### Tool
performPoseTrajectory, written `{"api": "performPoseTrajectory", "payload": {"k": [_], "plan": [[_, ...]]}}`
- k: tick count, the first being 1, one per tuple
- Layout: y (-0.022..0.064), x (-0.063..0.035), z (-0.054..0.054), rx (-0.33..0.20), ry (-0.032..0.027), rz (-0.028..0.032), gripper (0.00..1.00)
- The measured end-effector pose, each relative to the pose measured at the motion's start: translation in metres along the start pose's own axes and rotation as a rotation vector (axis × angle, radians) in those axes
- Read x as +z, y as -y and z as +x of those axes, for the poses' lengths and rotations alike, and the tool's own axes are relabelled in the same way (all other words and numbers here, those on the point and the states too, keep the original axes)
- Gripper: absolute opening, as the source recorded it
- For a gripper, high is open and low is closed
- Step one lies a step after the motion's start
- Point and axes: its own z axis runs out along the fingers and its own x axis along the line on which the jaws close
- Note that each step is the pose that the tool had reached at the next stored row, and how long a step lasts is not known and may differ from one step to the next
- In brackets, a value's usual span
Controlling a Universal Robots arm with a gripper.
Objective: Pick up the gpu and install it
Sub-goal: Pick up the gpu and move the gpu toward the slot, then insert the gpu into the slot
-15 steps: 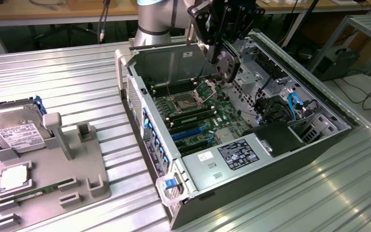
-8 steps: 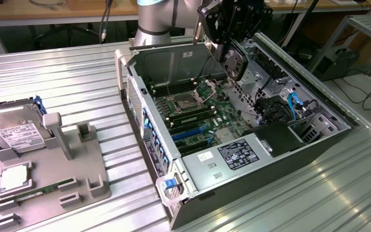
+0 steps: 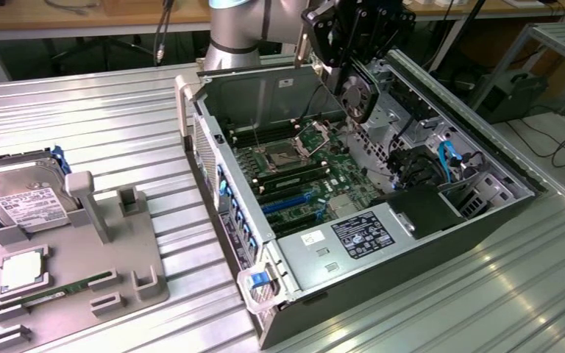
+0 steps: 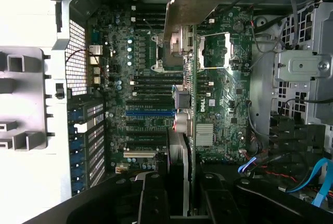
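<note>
The gpu (image 3: 357, 94), a thin black card with a round fan, hangs upright over the open computer case (image 3: 479, 235), near its far end. My gripper (image 3: 349, 65) is shut on the card's upper edge. In the wrist view the gpu (image 4: 188, 125) runs edge-on away from my gripper (image 4: 186, 185), with its silver end bracket (image 4: 195, 0) at the far end and a black finger (image 4: 153, 200) on either side. Below it lies the motherboard (image 4: 135, 63) with its blue and black expansion slots (image 4: 150, 113). The card is above the board and not touching it.
A grey fixture tray (image 3: 115, 250) at the exterior view's left holds a silver hard drive (image 3: 23, 198), a processor (image 3: 23, 268) and a green memory stick (image 3: 57, 290). Drive cages (image 4: 304, 73) and blue cables (image 3: 449, 156) crowd the case's right side. The ribbed metal table (image 3: 96, 118) surrounds everything.
</note>
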Motion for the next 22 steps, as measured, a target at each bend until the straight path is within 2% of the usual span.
{"api": "performPoseTrajectory", "payload": {"k": [8,22], "plan": [[0.0,0.0,0.0,-0.003,0.0001,-0.0001,0.28],[0.0,0.0,0.0,-0.069,0.0018,-0.0016,0.28]]}}
